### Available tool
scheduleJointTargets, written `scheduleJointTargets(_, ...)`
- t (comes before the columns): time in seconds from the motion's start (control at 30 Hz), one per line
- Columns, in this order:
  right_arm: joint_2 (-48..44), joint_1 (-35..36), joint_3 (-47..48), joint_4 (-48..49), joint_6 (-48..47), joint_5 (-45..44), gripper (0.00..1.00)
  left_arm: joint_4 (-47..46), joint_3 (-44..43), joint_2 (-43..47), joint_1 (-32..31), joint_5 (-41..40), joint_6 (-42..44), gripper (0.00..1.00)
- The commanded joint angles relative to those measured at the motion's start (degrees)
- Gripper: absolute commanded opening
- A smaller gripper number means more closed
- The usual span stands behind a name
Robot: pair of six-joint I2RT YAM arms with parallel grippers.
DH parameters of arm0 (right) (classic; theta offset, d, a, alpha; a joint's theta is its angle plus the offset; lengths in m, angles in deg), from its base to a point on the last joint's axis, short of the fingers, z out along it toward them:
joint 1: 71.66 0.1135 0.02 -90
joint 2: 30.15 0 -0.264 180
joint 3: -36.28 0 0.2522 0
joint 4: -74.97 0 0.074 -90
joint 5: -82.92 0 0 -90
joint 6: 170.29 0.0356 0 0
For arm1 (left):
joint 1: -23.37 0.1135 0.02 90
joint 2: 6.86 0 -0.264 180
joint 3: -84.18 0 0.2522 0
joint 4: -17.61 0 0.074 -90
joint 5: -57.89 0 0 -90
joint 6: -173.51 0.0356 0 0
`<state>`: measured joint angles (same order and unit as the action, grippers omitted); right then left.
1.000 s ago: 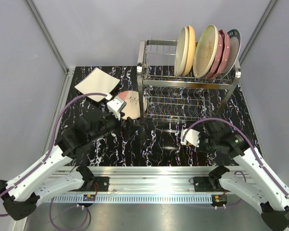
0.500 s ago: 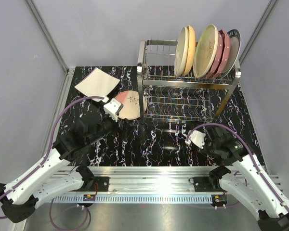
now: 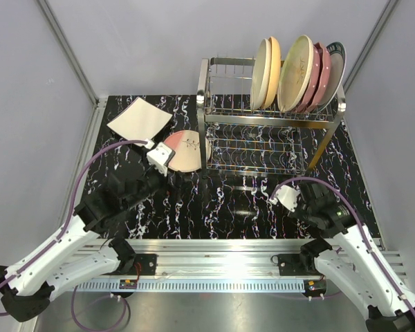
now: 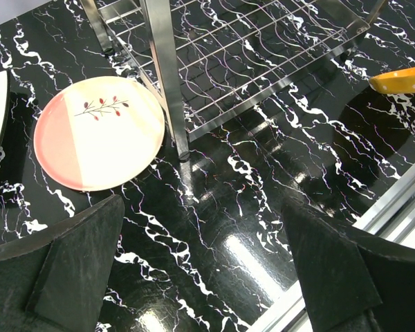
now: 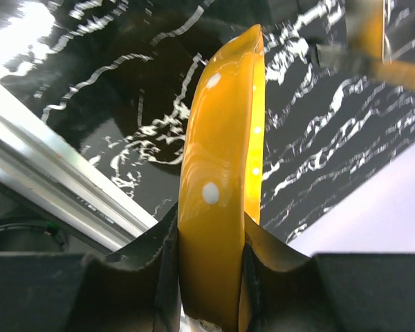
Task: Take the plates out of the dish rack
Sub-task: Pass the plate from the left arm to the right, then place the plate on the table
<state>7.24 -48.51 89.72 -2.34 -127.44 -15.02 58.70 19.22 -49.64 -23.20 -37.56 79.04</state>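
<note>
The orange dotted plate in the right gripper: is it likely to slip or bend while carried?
The orange dotted plate looks glazed and glossy, so it may slip. The right gripper pinches only its rim, so it could pivot. It appears rigid, probably breakable if dropped.

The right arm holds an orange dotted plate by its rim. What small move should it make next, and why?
Probably move the right gripper toward the bare table to the right of the dish rack and keep holding the orange dotted plate up. The jaws grip its rim, it hangs clear of the table, and the pink-cream plate already lies flat there.
</note>
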Motion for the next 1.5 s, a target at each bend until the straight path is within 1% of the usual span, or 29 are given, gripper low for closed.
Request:
scheduleJointTargets(0.0,-1.6,-1.8,0.3,5.5,-0.4,-7.4,0.00,-2.6,0.0,1.3,0.0,-1.6,1.0,0.99)
scheduleJointTargets(0.2,-3.7,-4.8,-3.8,8.0,-0.7,-12.5,0.00,-3.1,0.4,1.3,0.0,-1.5,1.1,0.99)
scheduleJointTargets(0.33,-4.5,-6.1,-7.4,12.9,-0.6,-16.4,0.00,-3.6,0.3,1.2,0.0,-1.1,1.1,0.99)
scheduleJointTargets(0.37,-4.6,-6.3,-7.9,13.8,-0.6,-18.6,0.00,-3.6,0.1,1.1,0.0,-1.1,1.1,0.99)
scheduleJointTargets(0.53,-3.6,-7.8,-10.9,18.4,-1.3,-21.7,0.00,-3.9,0.1,1.0,0.0,-0.7,1.1,0.99)
scheduleJointTargets(0.73,0.8,-10.1,-14.7,22.8,-1.3,-21.2,0.00,-4.6,0.3,0.8,0.0,-0.3,1.0,0.99)
scheduleJointTargets(0.9,3.4,-10.2,-16.7,25.5,-1.1,-20.4,0.01,-4.5,0.2,0.7,0.1,-0.3,1.2,0.99)
scheduleJointTargets(0.97,4.0,-10.4,-17.0,25.2,-1.2,-18.8,0.09,-4.4,0.2,0.7,0.0,-0.3,1.1,0.99)
scheduleJointTargets(1.03,4.4,-10.3,-17.3,25.1,-1.4,-17.7,0.14,-4.4,0.0,0.6,0.0,-0.3,1.3,0.99)
scheduleJointTargets(1.13,5.2,-10.3,-17.8,25.3,-1.4,-17.0,0.18,-4.4,0.0,0.4,0.1,-0.2,1.2,0.99)
scheduleJointTargets(1.17,5.5,-10.5,-18.0,25.4,-1.4,-16.9,0.23,-4.5,0.0,0.4,0.0,-0.3,1.2,0.99)
scheduleJointTargets(1.23,5.5,-10.5,-18.3,25.4,-1.4,-16.8,0.30,-4.4,-0.1,0.4,0.0,-0.2,1.3,0.99)
scheduleJointTargets(1.33,5.1,-10.4,-18.3,24.9,-1.6,-16.2,0.44,-4.5,-0.2,0.4,0.0,-0.3,1.5,0.99)
scheduleJointTargets(1.37,4.7,-10.4,-18.3,24.7,-1.7,-16.0,0.50,-4.5,-0.2,0.3,0.0,-0.3,1.5,0.99)
scheduleJointTargets(1.43,4.5,-10.4,-18.4,24.1,-1.8,-15.6,0.59,-4.5,-0.3,0.3,0.1,-0.3,1.6,0.99)
scheduleJointTargets(1.47,4.4,-10.4,-18.5,24.0,-1.6,-15.5,0.60,-4.4,-0.2,0.3,0.0,-0.3,1.7,0.99)
